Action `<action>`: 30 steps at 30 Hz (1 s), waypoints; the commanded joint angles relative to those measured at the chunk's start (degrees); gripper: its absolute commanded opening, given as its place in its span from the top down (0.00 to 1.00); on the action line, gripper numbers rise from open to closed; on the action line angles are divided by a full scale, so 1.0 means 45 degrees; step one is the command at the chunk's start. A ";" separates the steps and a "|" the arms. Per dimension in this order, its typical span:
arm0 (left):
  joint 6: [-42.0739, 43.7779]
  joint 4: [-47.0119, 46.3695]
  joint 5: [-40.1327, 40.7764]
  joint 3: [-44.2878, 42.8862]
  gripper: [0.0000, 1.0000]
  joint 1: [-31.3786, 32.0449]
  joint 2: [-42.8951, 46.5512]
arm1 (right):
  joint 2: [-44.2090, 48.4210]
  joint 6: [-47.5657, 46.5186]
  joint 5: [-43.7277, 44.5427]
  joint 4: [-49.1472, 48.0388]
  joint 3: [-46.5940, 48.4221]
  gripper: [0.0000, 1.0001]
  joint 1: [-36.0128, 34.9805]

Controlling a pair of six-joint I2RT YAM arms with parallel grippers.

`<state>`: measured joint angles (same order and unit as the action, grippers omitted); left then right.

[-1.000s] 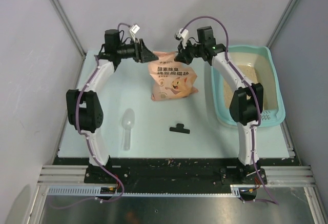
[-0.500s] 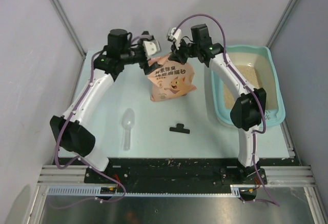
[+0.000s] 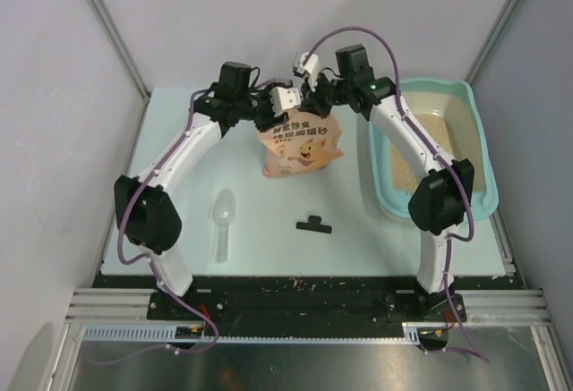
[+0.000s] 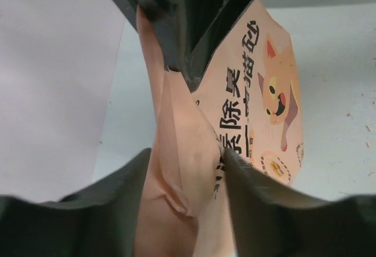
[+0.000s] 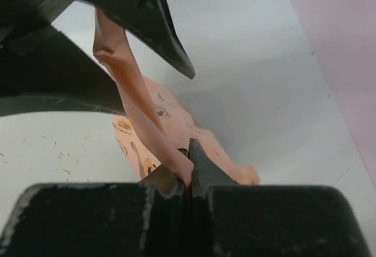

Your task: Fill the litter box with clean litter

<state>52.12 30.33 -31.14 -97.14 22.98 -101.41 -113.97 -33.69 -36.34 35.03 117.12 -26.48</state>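
Observation:
The teal litter box (image 3: 480,145) lies at the right of the table with beige clean litter (image 3: 440,136) over its floor. A peach-pink cat-print bag (image 3: 302,148) stands left of it. My right gripper (image 3: 311,108) (image 5: 189,172) is shut on the bag's (image 5: 170,127) top edge. My left gripper (image 3: 281,119) (image 4: 187,157) is open, its fingers (image 4: 270,210) astride a fold of the bag's (image 4: 258,92) top next to the right gripper. The bag's mouth is hidden by both grippers.
A clear plastic scoop (image 3: 222,221) lies on the table at the front left. A small black clip (image 3: 313,224) lies in front of the bag. My right arm reaches over the box's left rim. Grey walls close in the back and sides.
My left arm has swung right from beside the bag, and its fingers now straddle the bag's top edge. The right gripper kept its hold and shifted slightly left.

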 commanded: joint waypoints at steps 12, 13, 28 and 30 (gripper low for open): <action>-0.0469 0.0019 -0.1265 0.2680 1.00 0.1102 0.2864 | 0.2379 0.6706 0.1328 -0.1536 -0.0774 0.22 0.1763; -0.0507 -0.0039 -0.1226 0.2816 1.00 0.1162 0.2944 | 0.2262 0.6377 0.1723 -0.1166 -0.0580 0.21 0.1725; -0.0763 -0.0509 -0.0582 0.2466 1.00 0.1631 0.3433 | 0.2143 0.6588 0.3738 0.1553 -0.1884 0.21 0.1568; -0.0625 -0.0509 -0.0542 0.2467 1.00 0.1651 0.3492 | 0.2086 0.6589 0.3623 0.1572 -0.2022 0.21 0.1588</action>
<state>48.14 30.57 -32.45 -83.83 29.43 -90.00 -107.57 -5.32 -20.97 41.91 108.90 -19.31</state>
